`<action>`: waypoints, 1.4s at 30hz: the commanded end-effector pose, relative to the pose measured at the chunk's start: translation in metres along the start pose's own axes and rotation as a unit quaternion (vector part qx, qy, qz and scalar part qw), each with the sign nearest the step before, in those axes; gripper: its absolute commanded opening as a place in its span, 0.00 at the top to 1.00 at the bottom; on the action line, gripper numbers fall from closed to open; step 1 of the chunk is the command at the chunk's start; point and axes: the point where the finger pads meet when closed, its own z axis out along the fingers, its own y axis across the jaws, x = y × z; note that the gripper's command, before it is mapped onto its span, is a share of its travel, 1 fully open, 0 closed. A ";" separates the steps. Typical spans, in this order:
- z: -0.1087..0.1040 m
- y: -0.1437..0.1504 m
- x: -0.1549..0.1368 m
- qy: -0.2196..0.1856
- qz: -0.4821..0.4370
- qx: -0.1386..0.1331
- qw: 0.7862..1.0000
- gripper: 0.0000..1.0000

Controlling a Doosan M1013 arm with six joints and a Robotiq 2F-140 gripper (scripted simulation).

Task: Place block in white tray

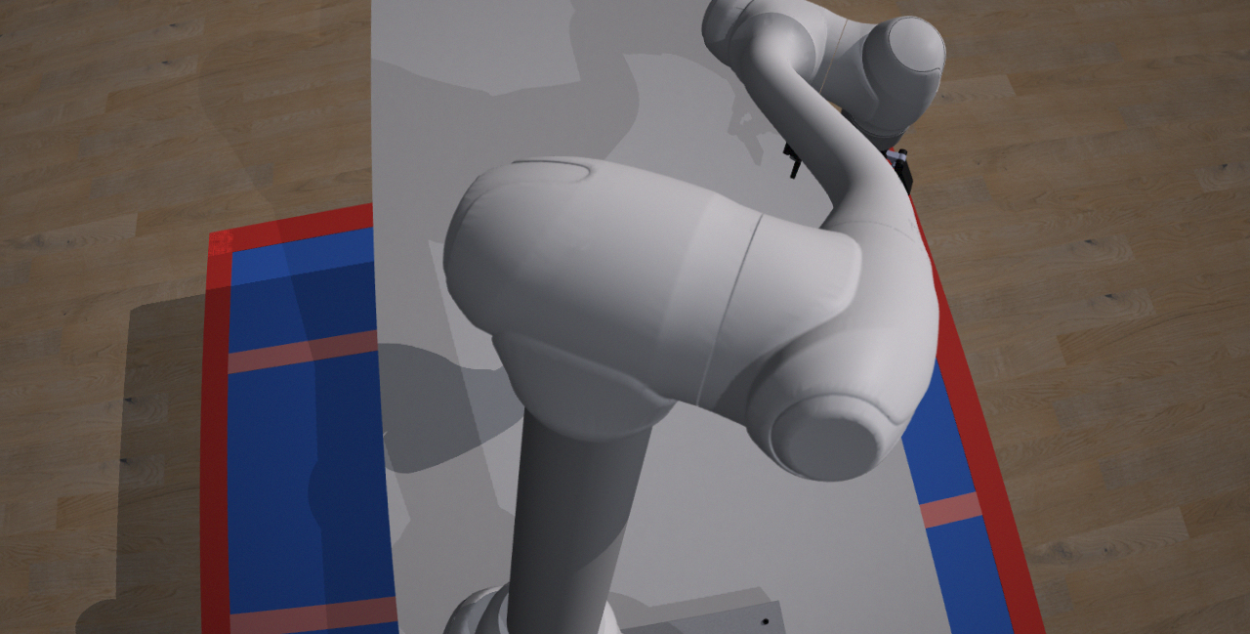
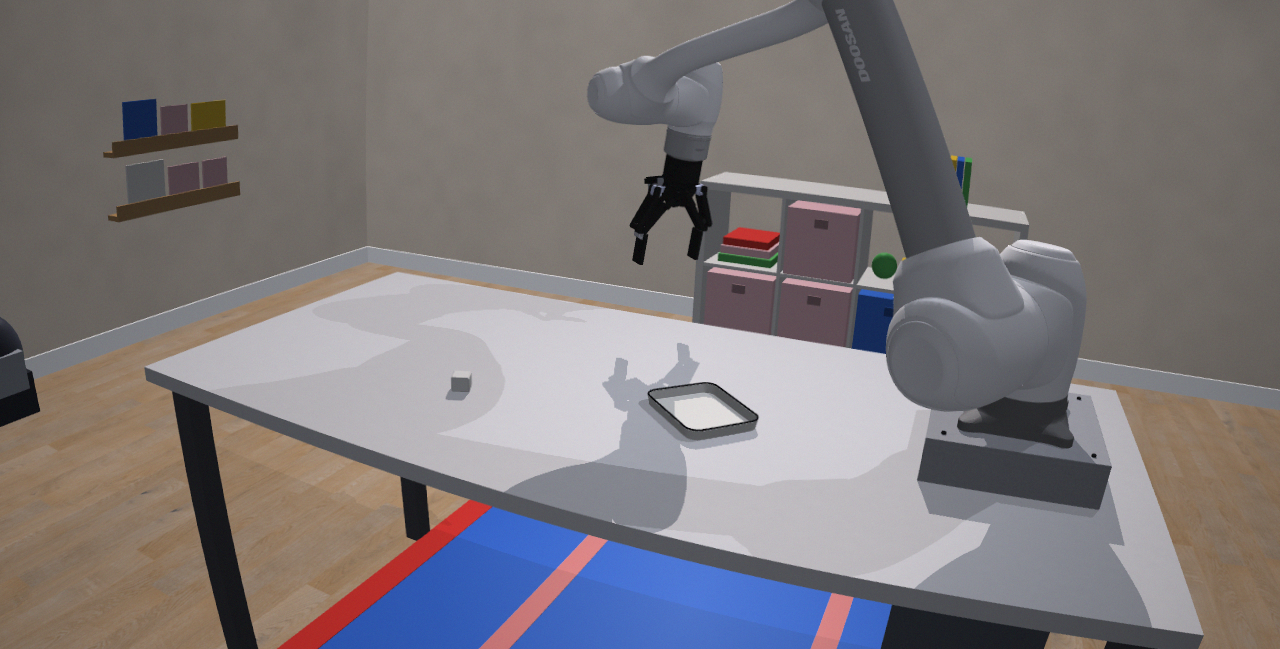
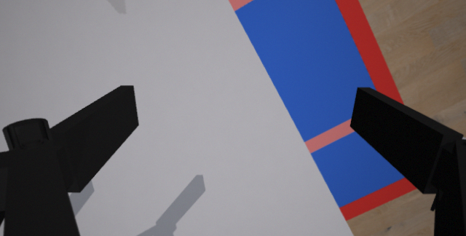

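A small grey block lies on the grey table top, left of the middle. The white tray with a dark rim lies on the table to its right, with nothing in it. My gripper hangs high above the far side of the table, fingers spread wide with nothing between them. In the wrist view the two black fingers frame bare table top and the table's edge; neither block nor tray shows there. In the top view the arm hides the block and the tray, and only a bit of the gripper shows.
The arm's base stands on the table's right end. A shelf unit with pink boxes stands behind the table. A blue and red mat lies on the wooden floor beneath the table.
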 end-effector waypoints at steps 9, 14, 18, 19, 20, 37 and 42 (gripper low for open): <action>-0.001 0.000 0.001 0.001 0.000 0.000 1.000 0.00; -0.001 0.000 0.001 0.001 0.000 0.000 1.000 0.00; -0.001 -0.001 0.001 0.001 0.001 0.000 1.000 0.60; 0.000 -0.005 0.001 0.000 0.002 0.000 1.000 0.60; 0.001 -0.011 0.002 -0.003 0.006 0.000 1.000 0.60; 0.038 -0.306 -0.029 -0.049 0.182 -0.014 0.982 0.60; 0.048 -0.392 -0.059 -0.056 0.224 -0.024 0.973 0.60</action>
